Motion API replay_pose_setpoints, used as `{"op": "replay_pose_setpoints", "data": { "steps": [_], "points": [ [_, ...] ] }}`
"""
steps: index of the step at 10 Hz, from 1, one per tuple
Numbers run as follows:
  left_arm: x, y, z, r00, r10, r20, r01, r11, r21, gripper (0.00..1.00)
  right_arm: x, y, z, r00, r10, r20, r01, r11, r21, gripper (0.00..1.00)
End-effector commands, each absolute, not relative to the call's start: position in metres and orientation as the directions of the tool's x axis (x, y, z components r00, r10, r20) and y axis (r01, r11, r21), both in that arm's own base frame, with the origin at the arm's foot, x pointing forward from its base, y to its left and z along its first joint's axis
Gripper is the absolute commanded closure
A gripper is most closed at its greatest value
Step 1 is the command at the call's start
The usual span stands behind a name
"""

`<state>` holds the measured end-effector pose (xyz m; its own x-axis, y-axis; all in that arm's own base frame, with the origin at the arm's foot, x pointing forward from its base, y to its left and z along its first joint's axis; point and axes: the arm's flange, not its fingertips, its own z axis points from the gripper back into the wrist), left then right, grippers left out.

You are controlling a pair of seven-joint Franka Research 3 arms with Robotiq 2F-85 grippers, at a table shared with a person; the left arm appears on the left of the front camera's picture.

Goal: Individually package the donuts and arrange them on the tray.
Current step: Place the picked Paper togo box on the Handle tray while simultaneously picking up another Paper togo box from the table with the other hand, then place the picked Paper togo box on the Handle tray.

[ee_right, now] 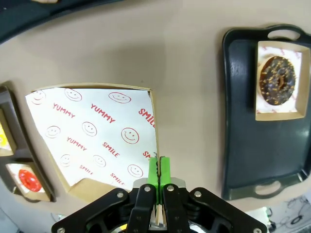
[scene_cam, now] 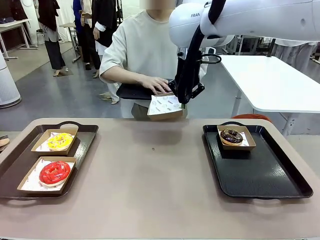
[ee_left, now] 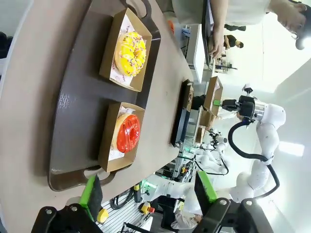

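Beige tabletop [scene_cam: 150, 175] in front of us, person standing at the far side with one hand [scene_cam: 156, 84] resting on a dark tray [scene_cam: 134, 92] they hold at the table edge. Our right gripper [ee_right: 157, 171] is clenched on the rim of an empty cardboard box [ee_right: 92, 133] lined with printed paper, holding it in the air above the far middle of the table, just beside the person's hand. Our left gripper [ee_left: 146, 189] has its jaws released, nothing between the green pads, hanging beyond the near end of the brown tray [scene_cam: 15, 165] on our left. On that tray we see the yellow-iced donut [scene_cam: 60, 141] in the far box and the red-glazed donut [scene_cam: 54, 172] in the near box, each boxed separately. On the black tray [scene_cam: 260, 172] to our right, the dark sprinkled donut [scene_cam: 231, 136] sits in its box at the far end; rest of that tray bare.
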<state>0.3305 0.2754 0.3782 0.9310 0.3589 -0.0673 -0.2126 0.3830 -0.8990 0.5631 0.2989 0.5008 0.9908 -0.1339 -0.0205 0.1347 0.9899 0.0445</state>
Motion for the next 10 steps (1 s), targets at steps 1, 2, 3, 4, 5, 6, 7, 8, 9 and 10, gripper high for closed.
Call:
{"op": "replay_pose_setpoints", "data": {
  "steps": [1,2,3,4,5,6,7,8,9,10],
  "points": [
    [0.328,0.2751,0.3809,0.929,0.364,-0.063,-0.21,0.38,-0.901,0.0,0.5564,0.2983,0.5027,0.991,-0.134,-0.009,0.135,0.989,0.055,1.0],
    [0.328,0.2751,0.3809,0.929,0.364,-0.063,-0.21,0.38,-0.901,0.0,0.5564,0.2983,0.5027,0.991,-0.134,-0.009,0.135,0.989,0.055,1.0],
    [0.328,0.2751,0.3809,0.929,0.364,-0.063,-0.21,0.38,-0.901,0.0,0.5564,0.2983,0.5027,0.991,-0.134,-0.009,0.135,0.989,0.055,1.0],
    [0.328,0.2751,0.3809,0.929,0.364,-0.063,-0.21,0.38,-0.901,0.0,0.5564,0.2983,0.5027,0.991,-0.134,-0.009,0.135,0.989,0.055,1.0],
    [0.328,0.2751,0.3809,0.929,0.364,-0.063,-0.21,0.38,-0.901,0.0,0.5564,0.2983,0.5027,0.991,-0.134,-0.009,0.135,0.989,0.055,1.0],
    [0.328,0.2751,0.3809,0.929,0.364,-0.063,-0.21,0.38,-0.901,0.0,0.5564,0.2983,0.5027,0.991,-0.134,-0.009,0.135,0.989,0.055,1.0],
    [0.328,0.2751,0.3809,0.929,0.364,-0.063,-0.21,0.38,-0.901,0.0,0.5564,0.2983,0.5027,0.991,-0.134,-0.009,0.135,0.989,0.055,1.0],
    [0.328,0.2751,0.3809,0.929,0.364,-0.063,-0.21,0.38,-0.901,0.0,0.5564,0.2983,0.5027,0.991,-0.134,-0.009,0.135,0.989,0.055,1.0],
    [0.328,0.2751,0.3809,0.929,0.364,-0.063,-0.21,0.38,-0.901,0.0,0.5564,0.2983,0.5027,0.991,-0.134,-0.009,0.135,0.989,0.055,1.0],
    [0.328,0.2751,0.3809,0.929,0.364,-0.063,-0.21,0.38,-0.901,0.0,0.5564,0.2983,0.5027,0.991,-0.134,-0.009,0.135,0.989,0.055,1.0]
  ]
}}
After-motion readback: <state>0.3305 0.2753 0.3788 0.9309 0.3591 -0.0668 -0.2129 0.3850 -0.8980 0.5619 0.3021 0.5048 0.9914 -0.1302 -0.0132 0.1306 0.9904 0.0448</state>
